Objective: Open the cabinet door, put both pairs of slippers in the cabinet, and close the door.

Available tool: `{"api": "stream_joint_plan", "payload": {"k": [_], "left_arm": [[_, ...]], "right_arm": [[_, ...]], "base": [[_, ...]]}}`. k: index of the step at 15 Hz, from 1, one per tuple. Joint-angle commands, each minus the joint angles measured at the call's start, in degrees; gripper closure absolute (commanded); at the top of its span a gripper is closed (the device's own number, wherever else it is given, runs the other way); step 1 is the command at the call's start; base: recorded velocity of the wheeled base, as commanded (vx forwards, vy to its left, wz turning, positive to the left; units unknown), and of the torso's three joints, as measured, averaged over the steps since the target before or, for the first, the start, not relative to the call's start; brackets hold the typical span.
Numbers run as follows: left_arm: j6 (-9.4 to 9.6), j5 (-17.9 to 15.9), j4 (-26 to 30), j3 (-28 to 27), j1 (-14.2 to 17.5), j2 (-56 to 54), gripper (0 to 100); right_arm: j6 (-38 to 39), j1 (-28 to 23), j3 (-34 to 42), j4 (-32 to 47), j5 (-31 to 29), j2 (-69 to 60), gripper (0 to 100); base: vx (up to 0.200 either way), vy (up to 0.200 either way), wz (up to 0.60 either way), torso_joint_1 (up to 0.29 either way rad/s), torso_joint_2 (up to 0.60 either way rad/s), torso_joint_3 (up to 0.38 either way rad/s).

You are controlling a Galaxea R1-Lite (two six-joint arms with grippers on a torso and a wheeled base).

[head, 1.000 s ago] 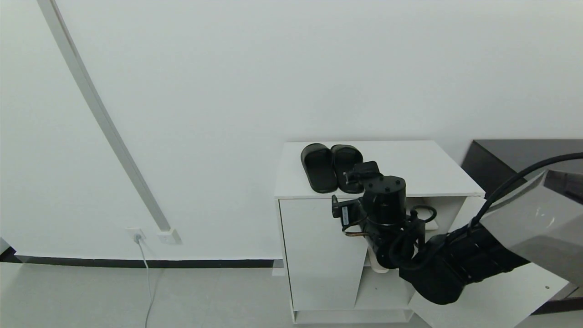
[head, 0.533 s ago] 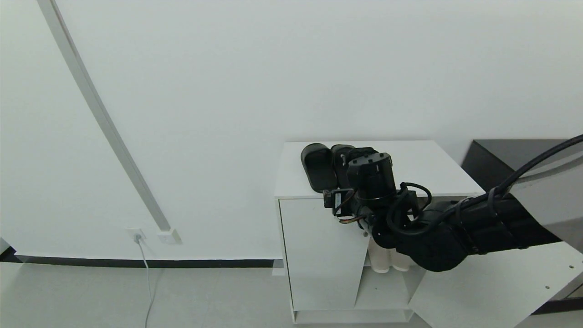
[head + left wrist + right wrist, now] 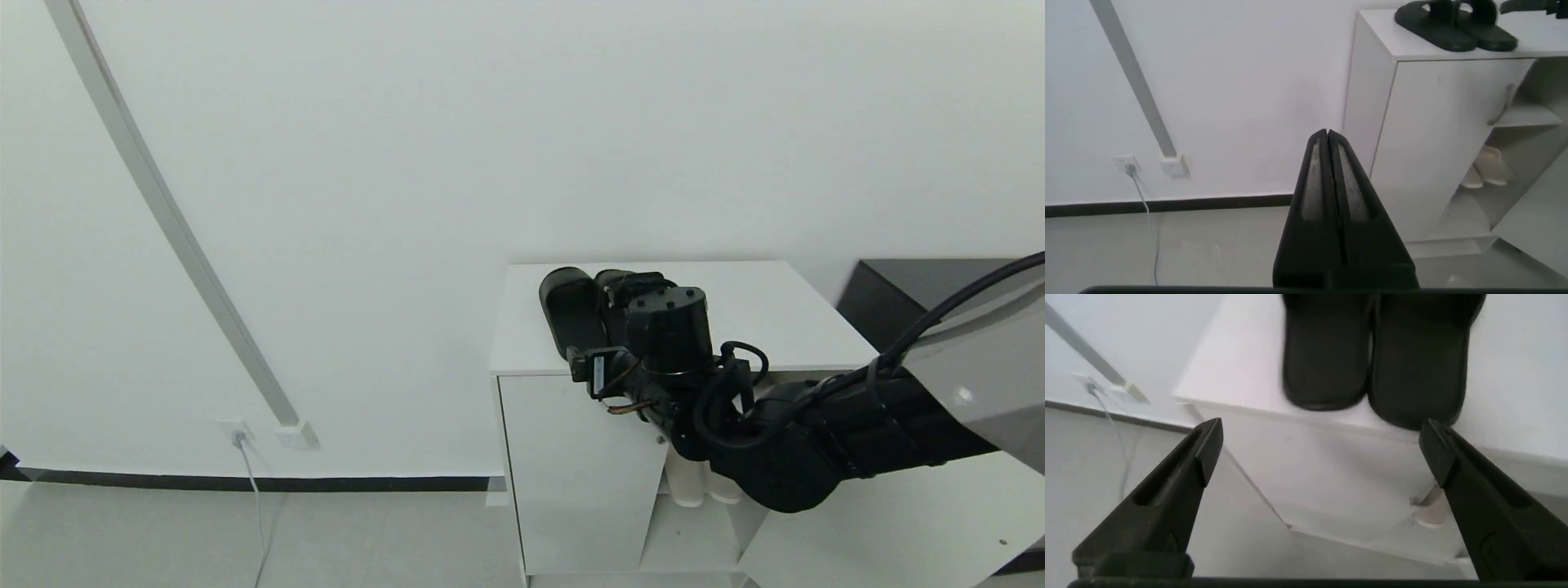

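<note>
Black slippers atop white cabinet; pale pair, seemingly, inside.

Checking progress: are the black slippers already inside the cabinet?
No, the black slippers lie on the cabinet top, beyond the open right gripper.

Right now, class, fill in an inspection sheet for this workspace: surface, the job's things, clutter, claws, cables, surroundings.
Surface: white cabinet top, carrying one pair of slippers.
Job's things: black slippers side by side on the top, towards its left; pale slippers inside the cabinet, below the shelf; right door swung open; left door closed.
Clutter: nothing seen.
Claws: right claw open, at the black slippers' near end, not gripping them; left claw shut, holding nothing, away from the cabinet.
Cables: power cord runs from a wall socket down to the floor.
Surroundings: white wall with a slanted grey strip; dark furniture right of the cabinet.
</note>
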Motion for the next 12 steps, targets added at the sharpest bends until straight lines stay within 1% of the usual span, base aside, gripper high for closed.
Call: {"api": "stream_joint_plan", "payload": {"k": [1,6,7,10,12], "left_arm": [[0.0,0.01,0.0,-0.01,0.01,-0.01,100],[0.0,0.01,0.0,-0.01,0.01,-0.01,100],[-0.18,0.1,0.0,0.07,0.01,-0.01,100],[-0.27,0.19,-0.09,-0.01,0.01,-0.01,100],[-0.27,0.19,-0.09,0.07,0.01,-0.01,100]], "right_arm": [[-0.3,0.12,0.88,-0.78,0.03,0.86,0],[-1.35,-0.15,1.58,-2.71,0.03,3.5,0],[-1.79,-0.23,1.49,-4.38,0.03,5.08,0],[-5.31,-1.82,0.44,-10.8,0.12,9.13,0],[-6.1,-3.13,-2.64,-11.59,0.21,11.76,0]], "base": [[0.2,0.0,0.0,0.012,0.0,0.002],[0.2,0.0,0.0,0.006,0.01,0.003],[0.2,0.0,0.0,-0.007,0.0,-0.007],[0.0,0.0,0.0,0.0,0.0,0.0],[0.0,0.0,0.0,0.0,0.0,0.0]]}}
